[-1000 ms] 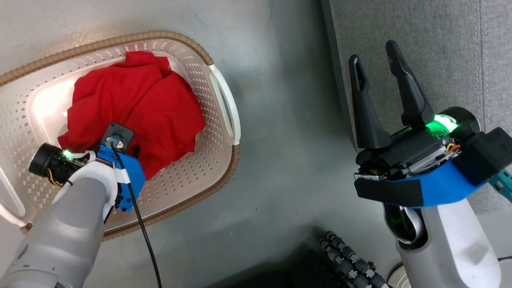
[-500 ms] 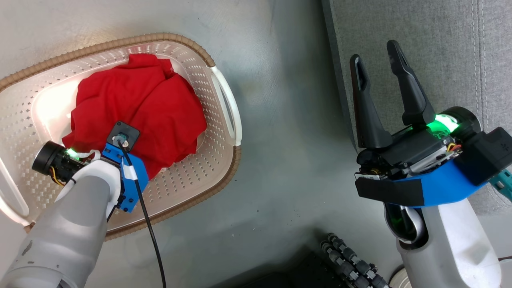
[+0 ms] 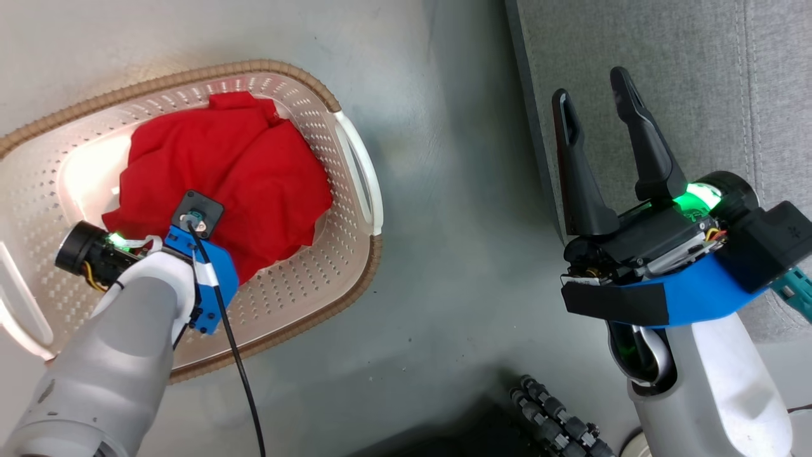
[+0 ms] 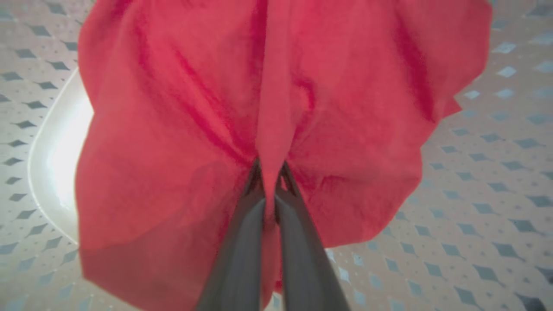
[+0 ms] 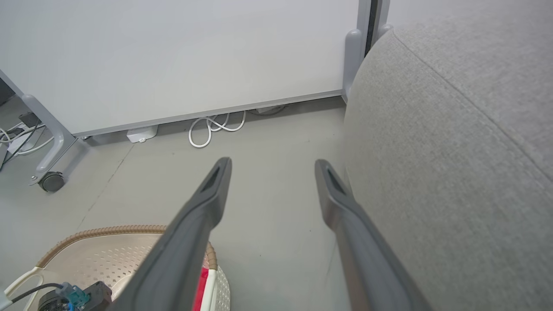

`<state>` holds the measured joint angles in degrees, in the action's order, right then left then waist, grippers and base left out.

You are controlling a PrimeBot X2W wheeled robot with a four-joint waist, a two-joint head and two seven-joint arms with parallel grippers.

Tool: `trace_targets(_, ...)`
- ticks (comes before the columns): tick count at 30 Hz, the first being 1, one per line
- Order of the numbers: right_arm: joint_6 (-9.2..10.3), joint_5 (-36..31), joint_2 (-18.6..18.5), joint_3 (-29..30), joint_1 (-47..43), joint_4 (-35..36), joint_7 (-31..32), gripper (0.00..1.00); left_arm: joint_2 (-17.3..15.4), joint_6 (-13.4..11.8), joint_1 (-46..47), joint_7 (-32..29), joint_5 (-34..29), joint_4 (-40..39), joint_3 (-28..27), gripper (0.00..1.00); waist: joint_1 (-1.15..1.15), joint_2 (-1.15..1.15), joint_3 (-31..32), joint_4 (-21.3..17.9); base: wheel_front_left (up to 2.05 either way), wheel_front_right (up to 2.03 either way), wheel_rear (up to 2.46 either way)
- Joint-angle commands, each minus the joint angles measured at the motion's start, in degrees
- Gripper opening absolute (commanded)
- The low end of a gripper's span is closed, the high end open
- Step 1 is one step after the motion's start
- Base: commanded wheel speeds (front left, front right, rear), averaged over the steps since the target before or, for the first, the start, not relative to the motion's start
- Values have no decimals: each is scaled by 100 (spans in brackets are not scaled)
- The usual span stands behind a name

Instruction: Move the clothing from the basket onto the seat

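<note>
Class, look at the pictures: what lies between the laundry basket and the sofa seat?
Bare grey floor lies between the basket and the sofa seat, with nothing resting on that stretch. The head view shows this from above.

Bright, even light; left wrist view soft, basket floor glaring.

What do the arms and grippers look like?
Pale grey forearms, blue wrist brackets, green lights on both. Right gripper: long dark tapered jaws, slotted near the tips, black tape on bracket. Left gripper: dark jaws, black cable off the wrist.
</note>
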<state>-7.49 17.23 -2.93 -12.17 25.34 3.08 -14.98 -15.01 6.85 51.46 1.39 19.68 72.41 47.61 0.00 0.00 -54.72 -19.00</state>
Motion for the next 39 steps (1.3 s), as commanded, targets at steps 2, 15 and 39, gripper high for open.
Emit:
trace_targets(2, -1, -39, 6, 17, 20, -67, -30, 100, 65, 28, 36, 80, 59, 20, 25, 0, 0, 0, 130, 59, 0, 0, 0)
trace_targets(15, -2, -278, 4, 106, -52, -366, -26, 100, 471, 17, -354, 854, 314, 40, -30, 0, 0, 0, 1313, 458, 0, 0, 0)
trace_targets(39, -2, -540, 3, 422, -1107, -980, 254, 100, 1058, 66, -1449, 1384, 874, -1086, -281, 0, 0, 0, 3852, 1212, 0, 0, 0)
